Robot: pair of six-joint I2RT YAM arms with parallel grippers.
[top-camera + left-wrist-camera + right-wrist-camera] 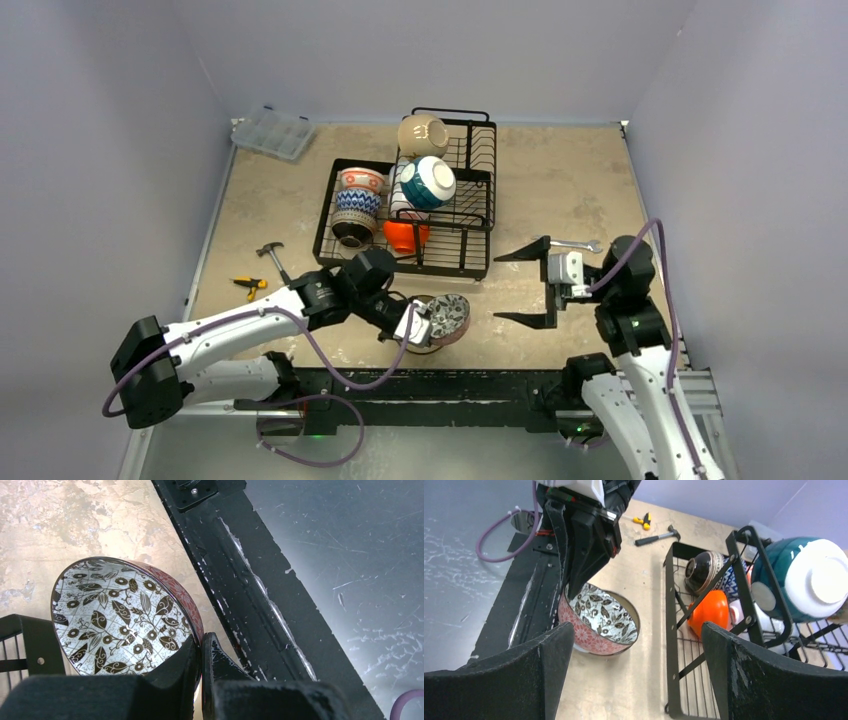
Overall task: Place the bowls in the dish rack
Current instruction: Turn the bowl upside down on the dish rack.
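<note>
Left gripper (201,645) pinched shut on the rim of the red floral bowl (120,615) — tilted, low at the near edge of the table (560,200), just in front of the dish rack (468,240). Right gripper (505,288) spread wide, empty. Likely step: carrying this bowl in. Next — hand it over to the right gripper.

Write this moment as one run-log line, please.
left fingers: shut on red floral bowl rim | right fingers: open, empty | dish rack: several bowls loaded
</note>
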